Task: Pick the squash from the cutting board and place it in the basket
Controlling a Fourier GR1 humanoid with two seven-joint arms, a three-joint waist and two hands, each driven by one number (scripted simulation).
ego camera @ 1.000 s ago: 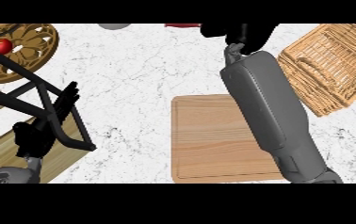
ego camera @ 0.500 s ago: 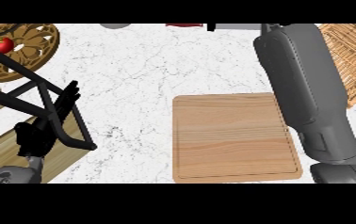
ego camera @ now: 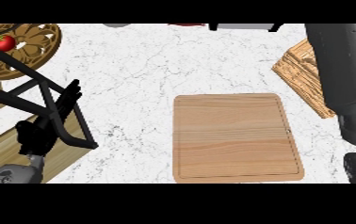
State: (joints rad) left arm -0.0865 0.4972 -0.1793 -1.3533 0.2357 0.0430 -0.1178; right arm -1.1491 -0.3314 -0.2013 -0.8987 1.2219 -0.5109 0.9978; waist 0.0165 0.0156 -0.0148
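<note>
Cutting board [ego camera: 236, 136] is bare, no squash on it, and the squash can't be spotted anywhere on the desk [ego camera: 139, 72] either. So where it is can't be told from here; best guess is that it's being carried up by the right hand, which is cut off past the top edge. Only the right forearm [ego camera: 334, 72] is seen, stretched along the right side and covering part of the basket [ego camera: 303, 75]. Whether that hand is clamped on anything can't be told.

If the carry is what's going on, the drop should be lined up over the middle of the basket, not its near rim, and the squash should be lowered right inside before the fingers are let go, since it would probably roll off a slanted edge.

Left hand [ego camera: 35, 136] is parked at the lower left, fingers apart and pointing up, nothing held.

Containers: nothing can be made out in the visible slice of the basket. The carved wooden bowl [ego camera: 35, 44] at the top left has something small and red [ego camera: 5, 43] sitting in it.
</note>
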